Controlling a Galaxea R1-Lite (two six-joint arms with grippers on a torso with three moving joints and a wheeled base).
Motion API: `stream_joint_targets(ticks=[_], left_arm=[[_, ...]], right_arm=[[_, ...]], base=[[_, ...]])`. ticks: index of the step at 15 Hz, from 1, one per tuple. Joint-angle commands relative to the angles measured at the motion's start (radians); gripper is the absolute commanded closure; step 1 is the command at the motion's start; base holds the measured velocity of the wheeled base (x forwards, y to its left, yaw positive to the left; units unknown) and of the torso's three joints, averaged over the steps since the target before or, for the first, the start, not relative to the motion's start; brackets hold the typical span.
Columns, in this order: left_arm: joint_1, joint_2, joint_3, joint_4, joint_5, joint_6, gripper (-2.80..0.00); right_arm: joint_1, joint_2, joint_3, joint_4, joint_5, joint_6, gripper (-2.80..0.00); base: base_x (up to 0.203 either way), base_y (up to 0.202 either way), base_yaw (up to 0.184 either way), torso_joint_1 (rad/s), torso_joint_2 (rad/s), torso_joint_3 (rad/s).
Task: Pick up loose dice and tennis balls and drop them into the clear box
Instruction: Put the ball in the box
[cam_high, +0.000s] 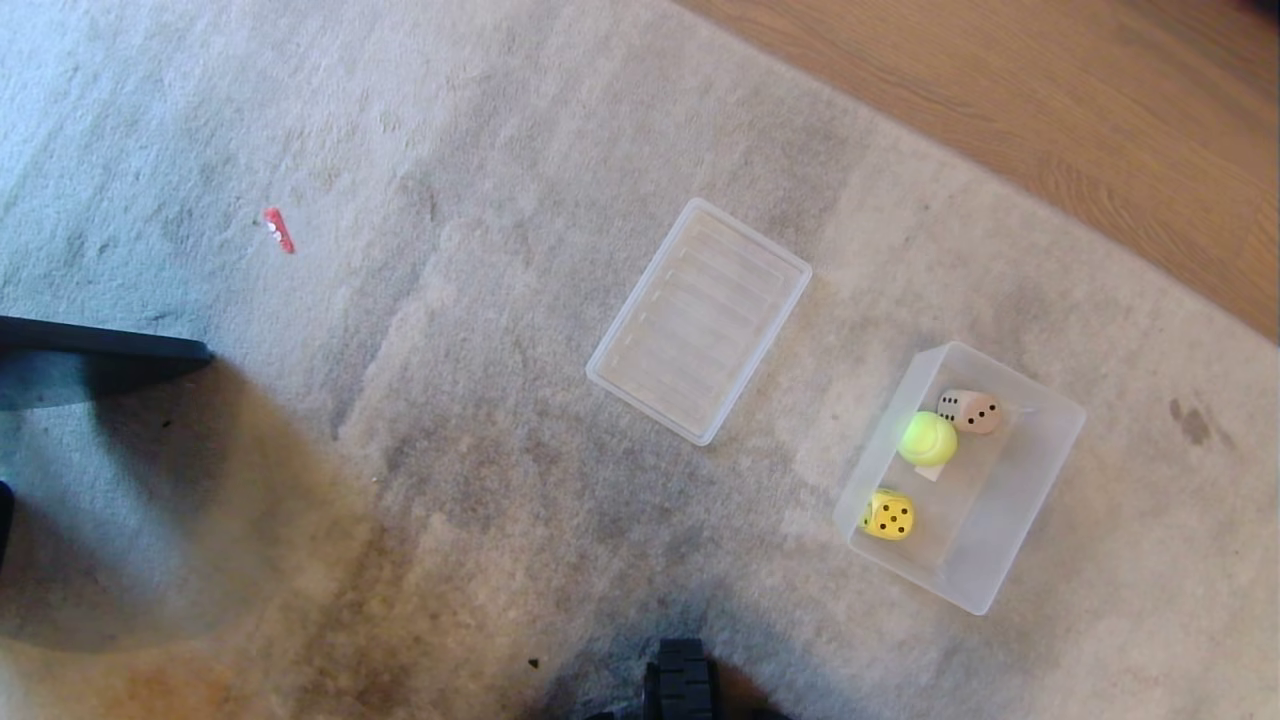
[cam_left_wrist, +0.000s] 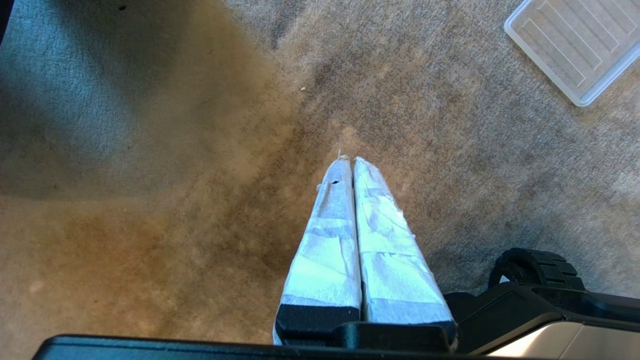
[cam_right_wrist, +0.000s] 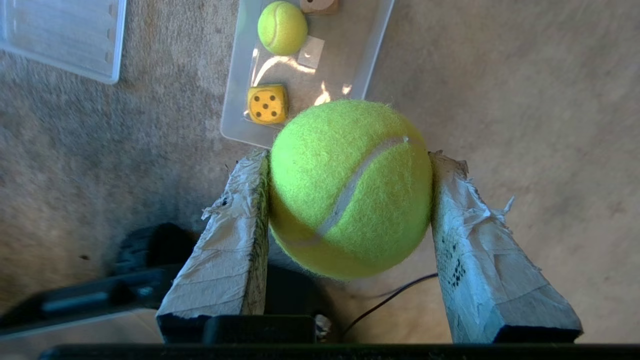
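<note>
My right gripper is shut on a fuzzy yellow-green tennis ball, held above the carpet a short way from the clear box. The clear box stands on the carpet at the right of the head view. Inside it lie a yellow die, a second tennis ball and a tan die. In the right wrist view the yellow die and the boxed ball show beyond the held ball. My left gripper hangs shut and empty over bare carpet. Neither gripper shows in the head view.
A flat ridged clear lid lies on the carpet left of the box. A small red scrap lies far left. Wooden floor borders the carpet at the back right. My base's black part shows at the near edge.
</note>
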Motion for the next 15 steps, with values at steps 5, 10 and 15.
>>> stream_joint_targets(ticks=[5, 10, 15], left_arm=[[0.000, 0.000, 0.000, 0.000, 0.001, -0.001, 0.00], [0.000, 0.000, 0.000, 0.000, 0.001, -0.001, 0.00], [0.000, 0.000, 0.000, 0.000, 0.001, -0.001, 0.00]], right_arm=[[0.016, 0.890, -0.136, -0.397, -0.008, 0.232, 0.00], [0.025, 1.305, -0.156, -0.745, -0.001, 0.436, 0.00], [0.046, 1.495, -0.158, -0.887, 0.006, 0.513, 0.00]], base=[[0.000, 0.000, 0.000, 0.000, 0.00, 0.000], [0.000, 0.000, 0.000, 0.000, 0.00, 0.000], [0.000, 0.000, 0.000, 0.000, 0.00, 0.000]])
